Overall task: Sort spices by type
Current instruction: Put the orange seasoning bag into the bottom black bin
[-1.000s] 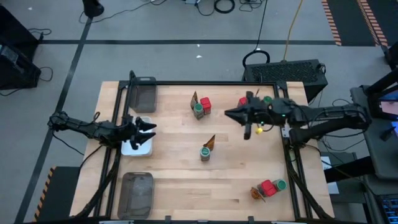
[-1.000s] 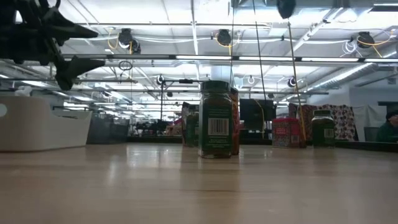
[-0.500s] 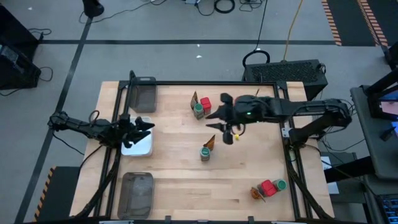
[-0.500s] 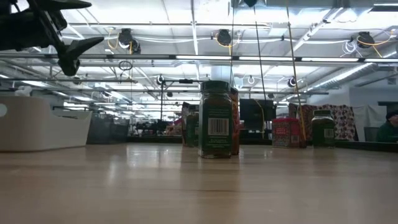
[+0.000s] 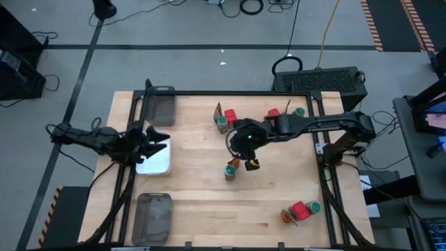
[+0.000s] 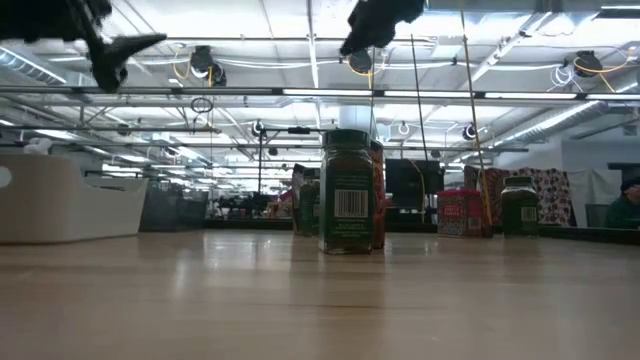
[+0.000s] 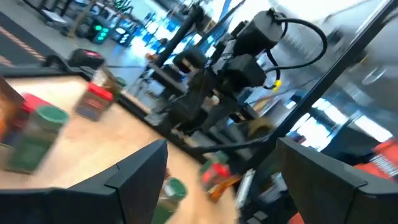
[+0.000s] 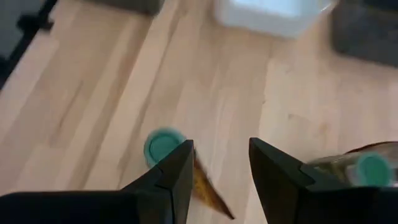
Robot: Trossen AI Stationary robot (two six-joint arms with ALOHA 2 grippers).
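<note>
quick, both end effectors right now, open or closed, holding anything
Left end effector: open, holding nothing, over the white dish.
Right end effector: open, empty, above the sachet and jar at mid-table.

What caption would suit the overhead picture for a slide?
Right gripper hovers open above a green-lidded jar and pointed sachet mid-table; left gripper waits open over the white dish.

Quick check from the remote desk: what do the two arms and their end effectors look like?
Both arms are dark, jointed and slim, with black cables alongside. The right end effector has two broad, flat dark fingers; a yellow piece shows by its wrist. The left end effector has matching dark fingers.
</note>
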